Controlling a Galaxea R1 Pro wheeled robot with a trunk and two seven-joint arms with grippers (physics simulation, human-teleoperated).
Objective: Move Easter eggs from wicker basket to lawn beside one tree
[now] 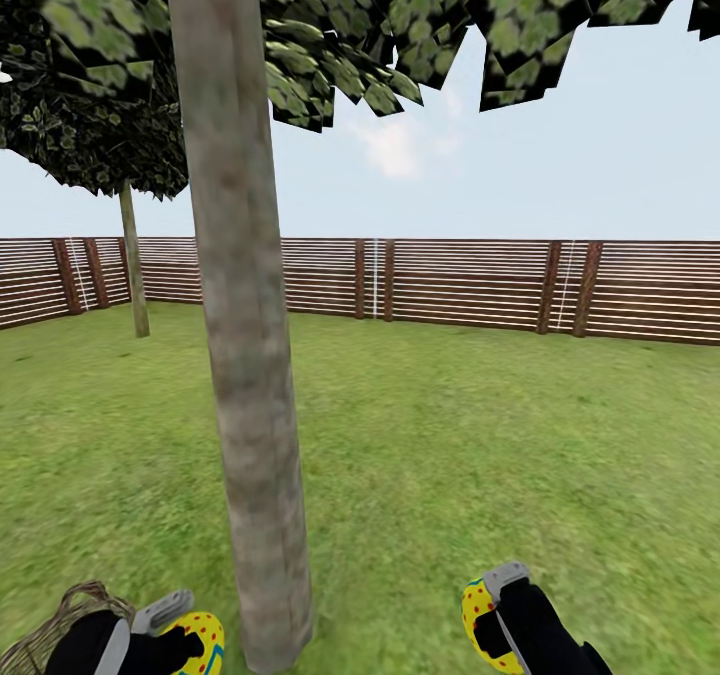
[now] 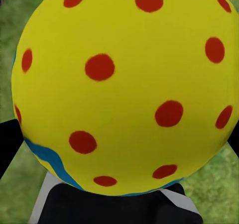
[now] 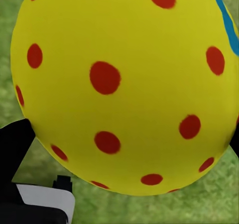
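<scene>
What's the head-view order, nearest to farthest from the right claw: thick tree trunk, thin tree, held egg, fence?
1. Easter egg, held in the right claw itself.
2. Thick tree trunk, just to its left, rooted close by.
3. Thin tree, far left across the lawn.
4. Fence, along the back; too close to the thin tree to rank firmly.

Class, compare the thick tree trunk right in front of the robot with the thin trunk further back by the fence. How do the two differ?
The near trunk looks far thicker than the far trunk. The near trunk stands between the left gripper and right gripper; the far trunk stands back near the fence. The near trunk is pale grey-brown and mottled; the far trunk looks plainer, greenish-grey. Both rise from the lawn into leaf clusters.
</scene>
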